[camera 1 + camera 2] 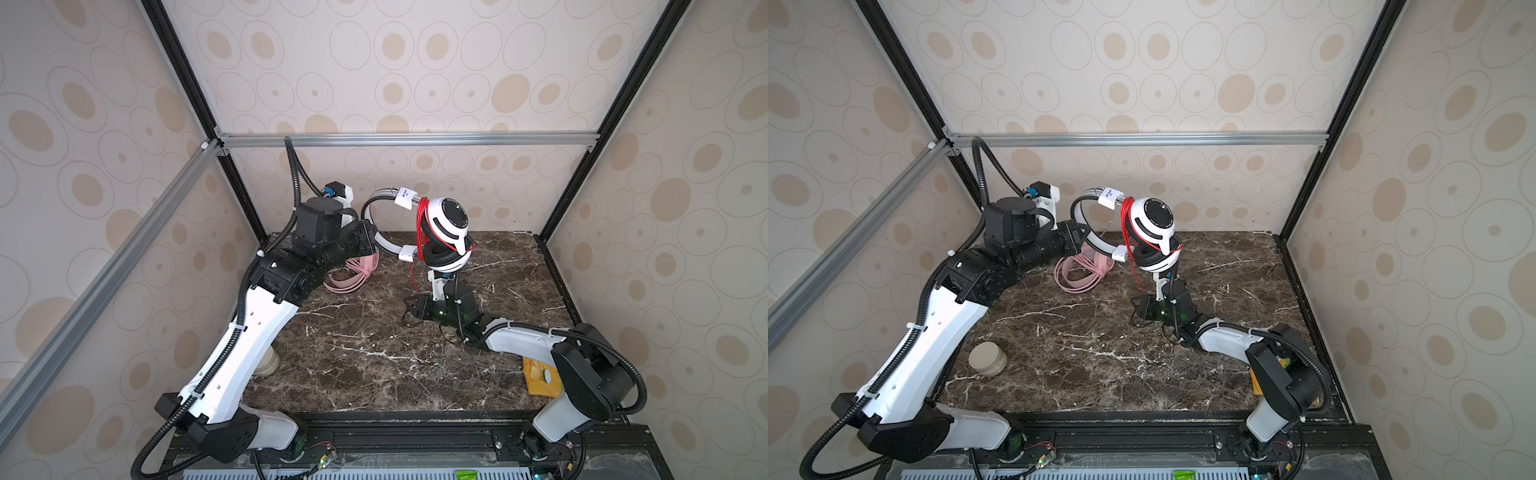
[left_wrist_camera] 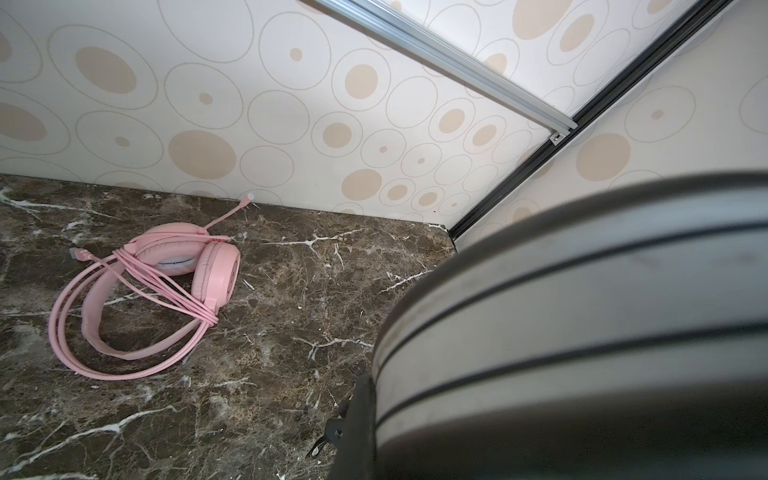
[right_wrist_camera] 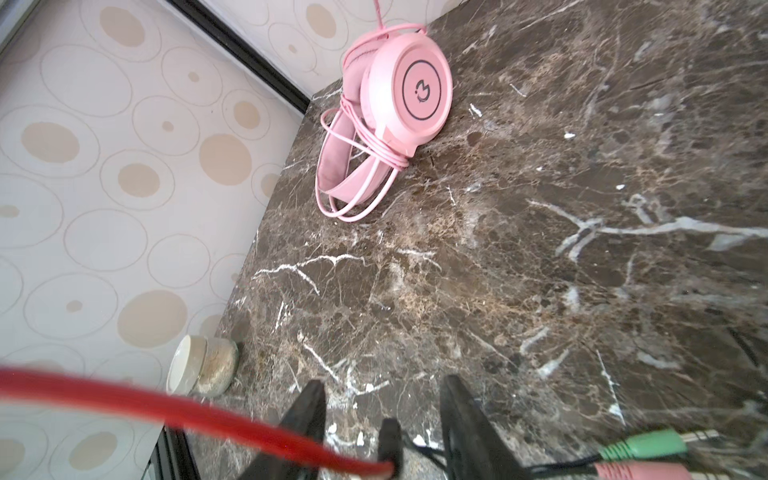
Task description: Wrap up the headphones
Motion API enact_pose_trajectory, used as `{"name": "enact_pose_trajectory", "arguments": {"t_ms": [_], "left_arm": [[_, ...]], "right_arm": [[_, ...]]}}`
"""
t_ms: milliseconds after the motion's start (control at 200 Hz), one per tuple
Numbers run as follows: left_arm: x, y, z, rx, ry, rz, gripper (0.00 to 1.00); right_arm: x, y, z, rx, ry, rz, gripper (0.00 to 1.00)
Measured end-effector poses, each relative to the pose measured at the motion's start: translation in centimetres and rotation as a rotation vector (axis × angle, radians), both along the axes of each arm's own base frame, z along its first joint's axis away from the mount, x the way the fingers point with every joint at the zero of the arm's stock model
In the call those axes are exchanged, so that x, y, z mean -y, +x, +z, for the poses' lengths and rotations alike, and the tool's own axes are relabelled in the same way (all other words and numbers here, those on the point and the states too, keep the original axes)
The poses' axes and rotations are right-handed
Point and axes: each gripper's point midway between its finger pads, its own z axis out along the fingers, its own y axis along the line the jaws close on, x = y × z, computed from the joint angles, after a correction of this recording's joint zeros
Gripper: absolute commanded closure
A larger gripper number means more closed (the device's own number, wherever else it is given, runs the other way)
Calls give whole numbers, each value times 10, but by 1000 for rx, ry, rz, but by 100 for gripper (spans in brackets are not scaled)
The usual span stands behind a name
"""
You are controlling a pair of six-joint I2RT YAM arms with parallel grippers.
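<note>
The white-and-black headphones hang in the air above the back of the marble table. My left gripper is shut on their silver headband. Thin red cable is wound in several turns beside the ear cups, and a loose strand drops toward my right gripper. That gripper sits low over the table, jaws apart, with the cable's black junction loose between them. The pink headphones lie at the back left with their cable wound round them.
Green and pink plugs hang in the air beside my right gripper. A small jar stands near the left edge. A yellow packet lies at the front right under my right arm. Walls and black frame posts close three sides.
</note>
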Motion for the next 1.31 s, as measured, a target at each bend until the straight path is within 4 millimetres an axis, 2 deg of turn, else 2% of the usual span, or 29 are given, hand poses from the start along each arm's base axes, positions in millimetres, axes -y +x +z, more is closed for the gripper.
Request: {"name": "enact_pose_trajectory", "arguments": {"t_ms": [220, 400, 625, 770, 915, 1045, 1185, 1305], "left_arm": [[0, 0, 0, 0, 0, 0, 100], [0, 0, 0, 0, 0, 0, 100], [0, 0, 0, 1, 0, 0, 100], [0, 0, 0, 0, 0, 0, 100], [0, 0, 0, 0, 0, 0, 100], [-2, 1, -1, -1, 5, 11, 100], [-11, 6, -1, 3, 11, 52, 100], [-27, 16, 2, 10, 22, 125, 100]], "right_arm": [[-4, 3, -3, -15, 32, -31, 63], [-13, -8, -6, -18, 38, -11, 64], [-12, -14, -16, -33, 27, -17, 65], [-9, -17, -18, -39, 28, -23, 71], [-6, -20, -19, -42, 33, -29, 84], [-2, -24, -20, -41, 33, -32, 89], [1, -31, -21, -58, 10, -18, 91], [-5, -48, -19, -72, -44, 51, 90]]}}
